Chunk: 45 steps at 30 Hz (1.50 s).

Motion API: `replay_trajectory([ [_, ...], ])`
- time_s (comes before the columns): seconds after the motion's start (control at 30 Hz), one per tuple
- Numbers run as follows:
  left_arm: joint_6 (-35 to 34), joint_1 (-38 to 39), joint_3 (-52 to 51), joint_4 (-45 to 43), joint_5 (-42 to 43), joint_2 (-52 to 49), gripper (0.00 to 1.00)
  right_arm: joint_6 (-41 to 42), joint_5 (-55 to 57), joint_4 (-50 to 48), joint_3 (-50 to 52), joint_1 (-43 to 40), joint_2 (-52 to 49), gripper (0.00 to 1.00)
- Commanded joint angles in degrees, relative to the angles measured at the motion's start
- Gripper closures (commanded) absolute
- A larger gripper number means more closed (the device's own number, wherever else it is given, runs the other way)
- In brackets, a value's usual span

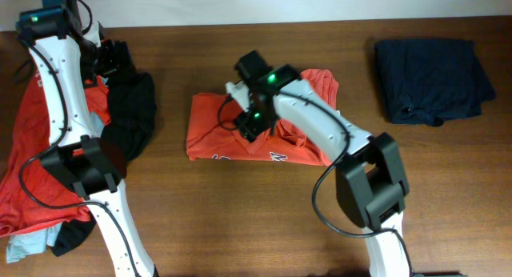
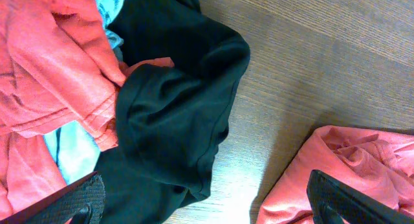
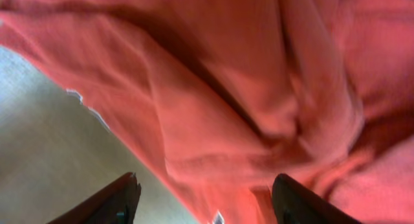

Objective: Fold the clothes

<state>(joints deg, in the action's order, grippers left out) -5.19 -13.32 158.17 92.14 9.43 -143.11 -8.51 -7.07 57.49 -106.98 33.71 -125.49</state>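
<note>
A partly folded orange-red T-shirt [image 1: 216,133] with white lettering lies at the table's middle. My right gripper [image 1: 250,123] is open, right above its upper middle; in the right wrist view the fingers [image 3: 204,201] straddle the shirt's rumpled cloth [image 3: 259,88]. A heap of clothes lies at the left: orange-red shirts [image 1: 32,141], a black garment [image 1: 134,109] and a pale grey-blue piece [image 1: 24,245]. My left gripper [image 1: 112,59] is open over the heap's far end; its wrist view shows the fingers [image 2: 207,208] apart above the black garment [image 2: 174,107]. A folded navy piece [image 1: 432,78] lies at the back right.
The wooden table [image 1: 240,213] shows bare between the heap and the middle shirt. The table's far edge [image 1: 240,22] runs along the top. The right arm's base [image 1: 419,275] stands at the front right, the left arm's base [image 1: 88,169] at the front left.
</note>
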Motion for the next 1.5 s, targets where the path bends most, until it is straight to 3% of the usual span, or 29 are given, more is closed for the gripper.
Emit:
replay_trajectory([
  [0.0,-0.3,0.0,1.3,-0.2,1.3,-0.1,0.01,1.5,8.7,-2.7,1.9,3.4,1.2,0.33],
  [0.27,-0.3,0.0,1.3,-0.8,1.3,-0.1,0.01,0.8,16.2,-11.5,8.4,6.6,1.2,0.35],
  [0.63,-0.3,0.0,1.3,-1.0,1.3,-0.1,0.01,0.9,16.2,-13.6,9.6,6.7,1.2,0.64],
  [0.77,-0.3,0.0,1.3,-1.0,1.3,-0.1,0.01,1.8,16.1,-13.7,9.6,6.7,1.1,0.64],
  [0.9,-0.3,0.0,1.3,-1.0,1.3,-0.1,0.01,1.7,14.9,-12.7,9.6,6.9,0.6,0.53],
  [1.03,-0.3,0.0,1.3,-1.3,1.3,-0.1,0.01,1.7,14.8,-12.3,9.6,6.9,-0.3,0.51],
  [1.27,-0.3,0.0,1.3,-1.5,1.1,-0.1,0.01,1.8,14.8,-12.6,9.6,6.9,-0.6,0.73],
  [1.47,-0.3,0.0,1.3,-1.5,1.1,-0.1,0.01,1.8,14.8,-12.5,9.6,6.9,-0.9,0.73],
])
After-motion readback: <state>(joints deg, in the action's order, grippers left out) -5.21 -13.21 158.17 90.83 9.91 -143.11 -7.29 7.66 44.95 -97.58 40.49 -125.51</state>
